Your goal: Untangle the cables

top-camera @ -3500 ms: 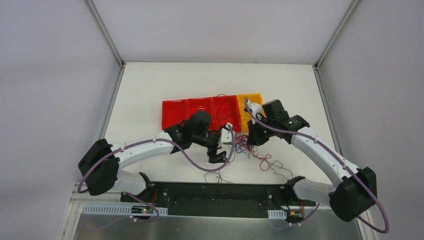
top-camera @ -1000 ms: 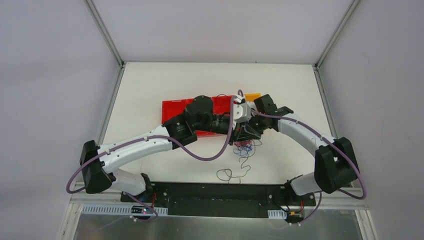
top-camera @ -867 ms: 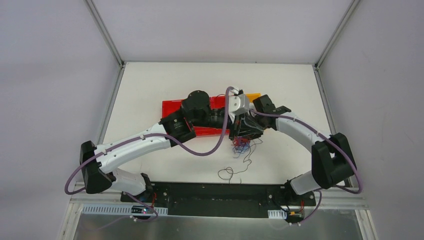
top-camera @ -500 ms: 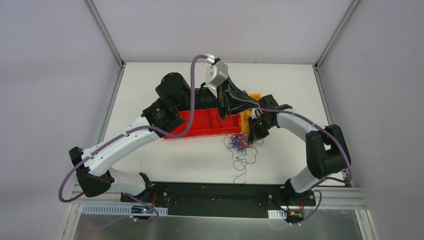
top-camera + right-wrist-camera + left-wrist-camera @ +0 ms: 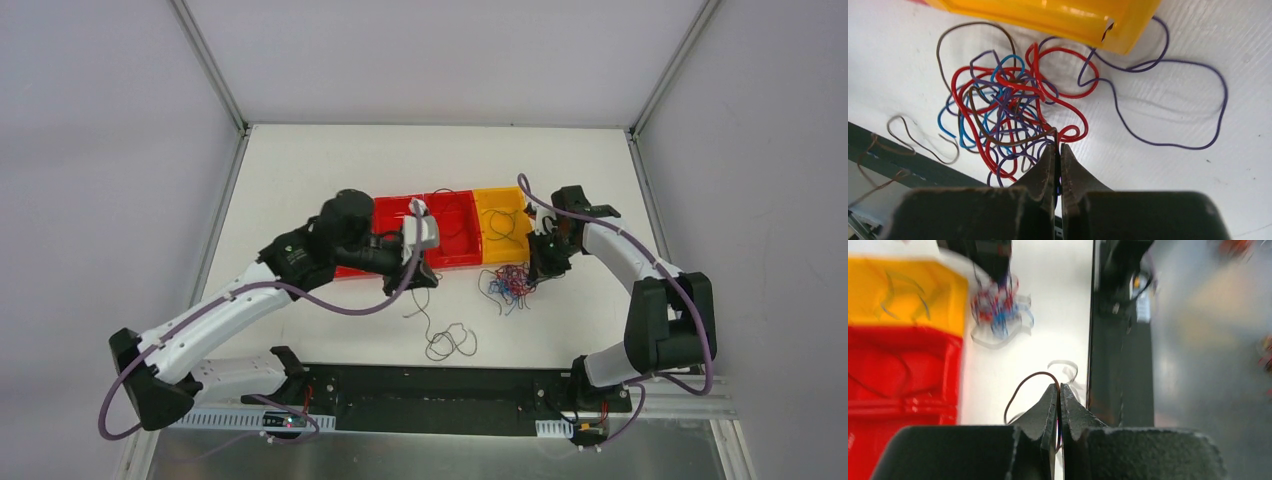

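**Both grippers pinching cable; tangle lying beside the yellow bin**

Top view. The tangle (image 5: 510,285), a clump of red, blue and purple strands, is lying on the white table (image 5: 330,160) just in front of the yellow bin (image 5: 500,192). The right gripper (image 5: 538,272) is reaching into its right edge. The left gripper (image 5: 412,284) is tilted well sideways, high over the near edge of the red bins (image 5: 455,262), well apart from the clump. A brown cable (image 5: 447,341) is trailing from it to loose loops on the table, nearer the arm bases. Thin strands are lying inside the yellow bin and one red bin.

Left wrist view, blurred. The fingers (image 5: 1048,405) are pressing together and pinching the brown cable (image 5: 1023,385), which is arching out leftward from the tips. The tangle (image 5: 998,307) is showing far ahead, next to the yellow bin (image 5: 908,295).

Right wrist view. These fingers (image 5: 1043,170) are pressing together too, tips buried in the near edge of the tangle (image 5: 1013,107), with a brown and a red strand caught at the tips. A purple cable (image 5: 1178,146) is looping wide to the right of the clump and running up to the corner of the yellow bin (image 5: 1048,15).
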